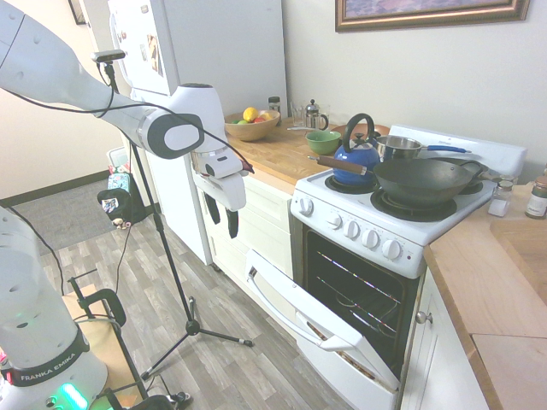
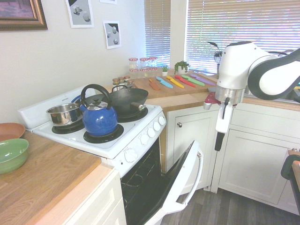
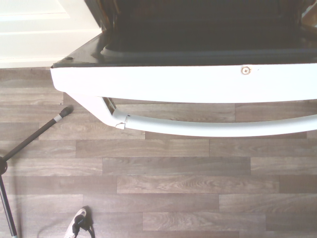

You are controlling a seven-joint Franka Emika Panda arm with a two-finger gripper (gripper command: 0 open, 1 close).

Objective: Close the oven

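Note:
The white oven [image 1: 366, 236] stands between wooden counters, its dark racked inside showing. Its drop-down door [image 1: 318, 323] hangs about half open, tilted out over the floor, with the long white handle [image 1: 285, 309] along its top edge. My gripper [image 1: 220, 219] hovers in the air in front of the cabinets, off to the side of the door and above handle height, touching nothing. Its dark fingers [image 1: 232, 224] point down, open and empty. From the other side the gripper [image 2: 219, 140] hangs beside the door [image 2: 183, 174]. The wrist view looks down on the door's top edge [image 3: 188, 84] and handle [image 3: 218, 126].
A blue kettle [image 1: 356, 159], a dark wok [image 1: 423, 181] and a steel pot [image 1: 395, 147] sit on the burners. A tall white fridge [image 1: 198, 51] stands beyond the white cabinets [image 1: 265, 213]. A fruit bowl [image 1: 252, 126] and a green bowl [image 1: 323, 141] rest on the counter. Wood-look floor [image 3: 163, 188] lies below.

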